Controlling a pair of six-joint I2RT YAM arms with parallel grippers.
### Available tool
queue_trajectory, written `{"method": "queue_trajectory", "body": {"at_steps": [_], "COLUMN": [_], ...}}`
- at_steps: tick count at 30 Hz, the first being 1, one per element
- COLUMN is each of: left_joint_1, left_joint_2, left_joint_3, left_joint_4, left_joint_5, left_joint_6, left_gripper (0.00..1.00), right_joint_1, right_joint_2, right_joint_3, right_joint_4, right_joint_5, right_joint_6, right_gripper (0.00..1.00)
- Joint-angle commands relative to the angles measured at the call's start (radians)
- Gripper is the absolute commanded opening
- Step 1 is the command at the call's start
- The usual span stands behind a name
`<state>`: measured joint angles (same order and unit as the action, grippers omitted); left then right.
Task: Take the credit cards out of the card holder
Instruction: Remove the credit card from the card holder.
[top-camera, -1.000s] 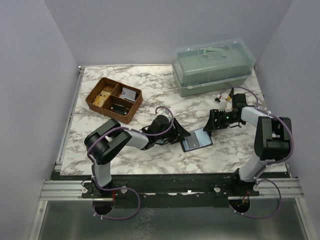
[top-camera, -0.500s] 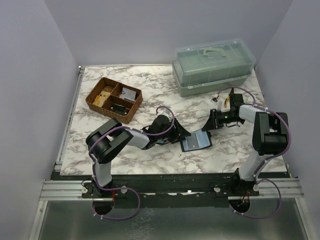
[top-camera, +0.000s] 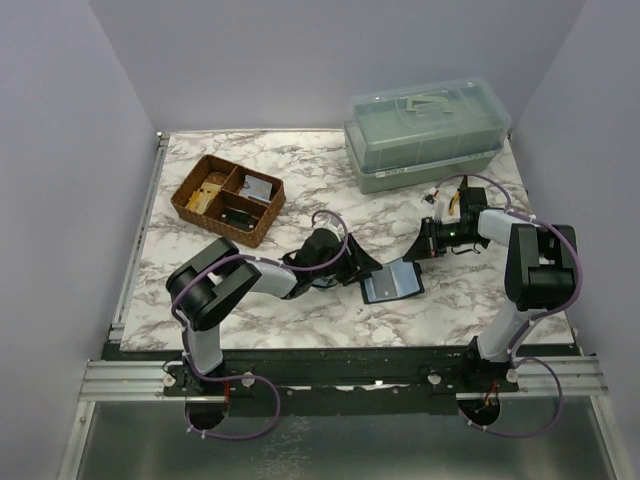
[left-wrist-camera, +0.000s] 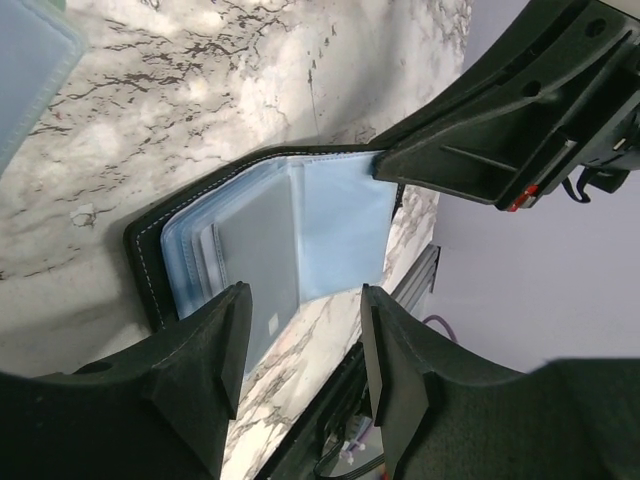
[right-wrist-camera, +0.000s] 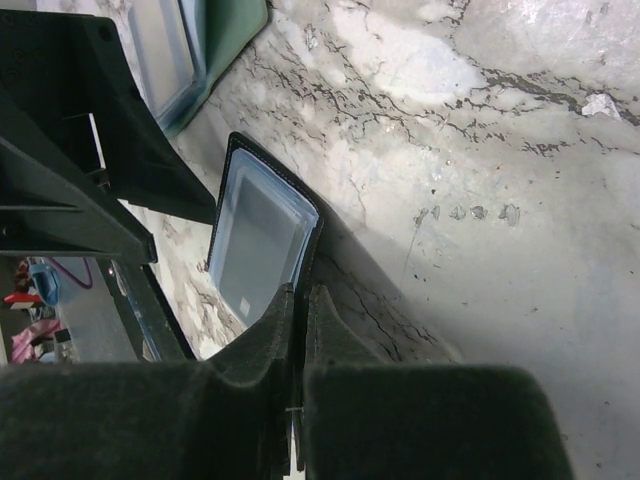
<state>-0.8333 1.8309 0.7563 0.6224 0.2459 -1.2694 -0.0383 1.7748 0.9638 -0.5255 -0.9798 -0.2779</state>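
Observation:
The card holder (top-camera: 392, 282), a black bifold wallet with a grey-blue inside, lies open on the marble table (top-camera: 300, 170) between the two arms. In the left wrist view the card holder (left-wrist-camera: 150, 255) shows pale blue-grey credit cards (left-wrist-camera: 262, 262) tucked in its sleeves. My left gripper (top-camera: 358, 268) stands open at the holder's left edge, with nothing between its fingers (left-wrist-camera: 405, 350). My right gripper (top-camera: 415, 252) is shut on the holder's upper right black flap (right-wrist-camera: 312, 235), which it holds raised off the table.
A brown wicker divided tray (top-camera: 228, 198) with small items stands at the back left. A green lidded plastic box (top-camera: 425, 135) stands at the back right. Bare marble lies in front of the card holder up to the table's near edge.
My right gripper has gone from open to shut, pinching the card holder's flap, after sliding slightly left towards it. The left gripper has stayed open in place.

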Motion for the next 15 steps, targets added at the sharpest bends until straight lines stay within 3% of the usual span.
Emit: {"method": "queue_trajectory", "body": {"at_steps": [1,6,11,15], "left_joint_1": [0.001,0.005,0.009,0.026], "left_joint_2": [-0.047,-0.121,-0.218,-0.264], "left_joint_3": [-0.017,-0.055,-0.125,-0.172], "left_joint_4": [0.0,0.008,0.016,0.043], "left_joint_5": [-0.009,-0.039,-0.103,-0.1], "left_joint_6": [0.035,0.066,0.085,0.065], "left_gripper": [0.54,0.61,0.77,0.84], "right_joint_1": [0.006,0.006,0.006,0.007], "right_joint_2": [-0.024,-0.032,-0.039,-0.045], "right_joint_3": [-0.001,-0.001,-0.002,-0.004], "right_joint_4": [-0.002,-0.011,-0.022,-0.021], "right_joint_5": [-0.027,-0.053,-0.065,-0.066], "right_joint_6": [-0.003,-0.021,-0.036,-0.039], "right_gripper": [0.0,0.0,0.0,0.0]}}
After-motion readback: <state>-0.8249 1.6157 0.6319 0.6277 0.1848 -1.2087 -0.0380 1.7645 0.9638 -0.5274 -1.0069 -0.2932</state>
